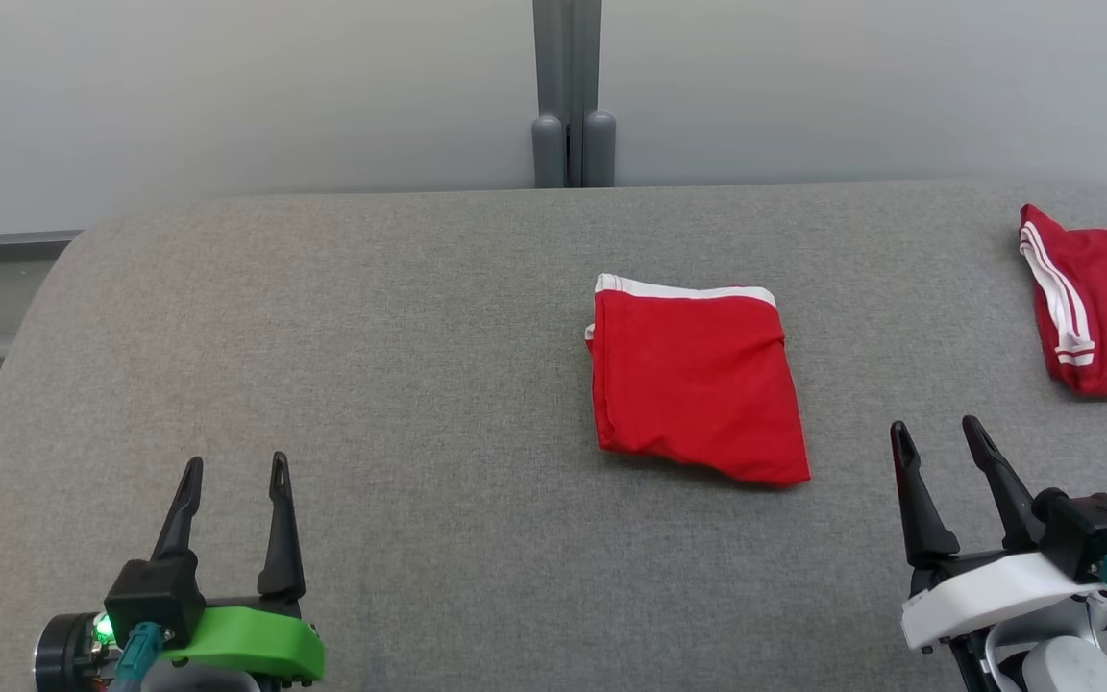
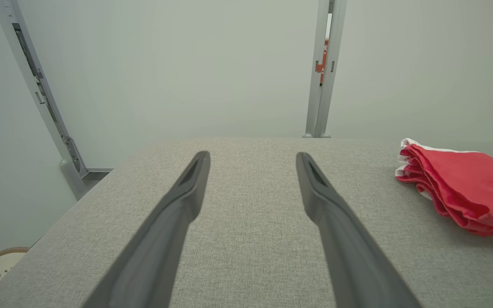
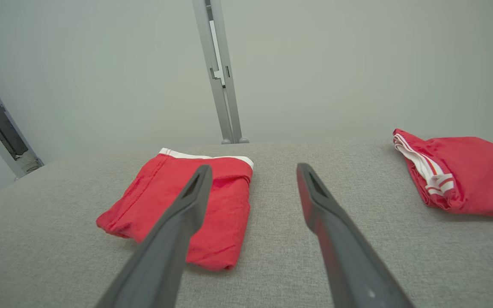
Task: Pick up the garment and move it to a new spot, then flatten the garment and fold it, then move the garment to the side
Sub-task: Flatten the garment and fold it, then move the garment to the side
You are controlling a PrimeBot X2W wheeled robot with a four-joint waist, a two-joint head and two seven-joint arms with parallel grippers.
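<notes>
Both the left gripper [image 1: 236,459] and right gripper [image 1: 935,423] were held spread wide, empty; the folded red garment [image 1: 698,384] was laid clear of both.

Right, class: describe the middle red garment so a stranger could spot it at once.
On the grey table, before the post, the garment lies folded near the middle. Its single white band sets it apart from the striped garment at the right edge.

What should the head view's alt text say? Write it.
A folded red garment lies centre-right on the grey table, a second red garment at the right edge. The left gripper and right gripper sit open and empty at the bottom corners.
</notes>
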